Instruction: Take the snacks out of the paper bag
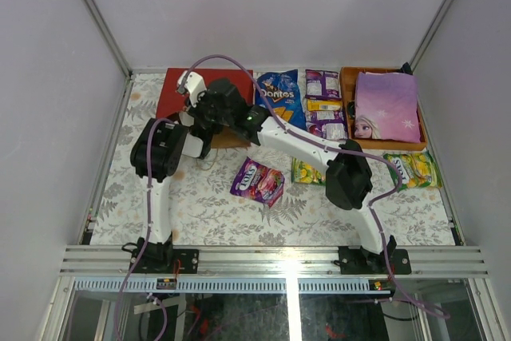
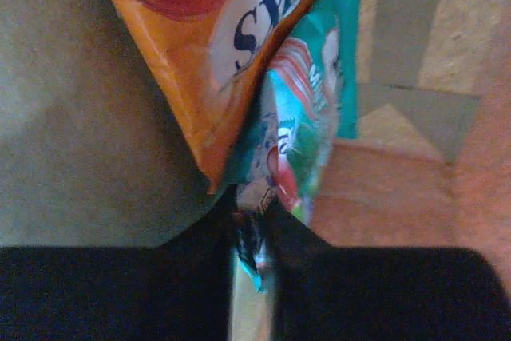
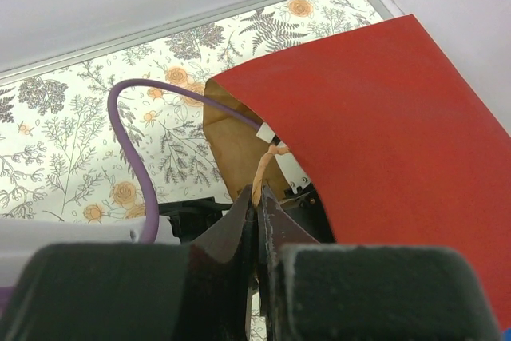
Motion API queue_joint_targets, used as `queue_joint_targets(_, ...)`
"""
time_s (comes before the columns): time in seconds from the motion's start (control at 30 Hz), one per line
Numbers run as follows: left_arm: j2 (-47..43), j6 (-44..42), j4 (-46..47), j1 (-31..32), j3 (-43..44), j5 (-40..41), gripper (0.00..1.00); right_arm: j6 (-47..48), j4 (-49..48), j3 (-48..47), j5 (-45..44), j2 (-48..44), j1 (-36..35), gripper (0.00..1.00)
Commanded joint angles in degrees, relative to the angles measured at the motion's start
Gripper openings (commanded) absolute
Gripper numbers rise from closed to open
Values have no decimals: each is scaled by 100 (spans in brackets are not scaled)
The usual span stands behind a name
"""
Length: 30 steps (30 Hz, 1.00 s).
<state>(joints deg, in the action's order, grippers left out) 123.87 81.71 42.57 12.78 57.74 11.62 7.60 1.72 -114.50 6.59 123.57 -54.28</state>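
The red paper bag point(image 1: 177, 92) lies at the back left, and its red side fills the right part of the right wrist view point(image 3: 383, 133). My right gripper point(image 3: 259, 197) is shut on the bag's tan cord handle point(image 3: 268, 167) at the mouth. My left gripper point(image 2: 254, 225) is inside the bag, against the brown kraft wall point(image 2: 72, 117), and is shut on the corner of a teal packet point(image 2: 307, 125). An orange packet point(image 2: 192, 45) lies over it. On the table lie the blue Doritos bag point(image 1: 281, 95), purple packs point(image 1: 322, 84) point(image 1: 257, 180) and a yellow-green pack point(image 1: 307, 172).
An orange tray point(image 1: 348, 109) at the back right holds a lilac princess-print item point(image 1: 386, 105). Another yellow-green pack point(image 1: 413, 168) lies in front of it. Both arms cross in front of the bag's mouth. A purple cable point(image 3: 132, 141) loops beside the bag.
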Motion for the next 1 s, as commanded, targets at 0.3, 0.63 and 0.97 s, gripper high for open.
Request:
queue_joint_targets(0.3,-1224,-1030,610,39,-1228,-281,0,-9,-621,46,-514,-543,-50,0)
queue_joint_targets(0.63,-3349,-1640,206,37,-2756,-818,0,-231,-580,-157,-1167,-448,-48,0)
queue_joint_targets(0.97,-7827,-1972,-2828,5,-4524,-15,0,-348,-727,123,-1199,-736,-43,0)
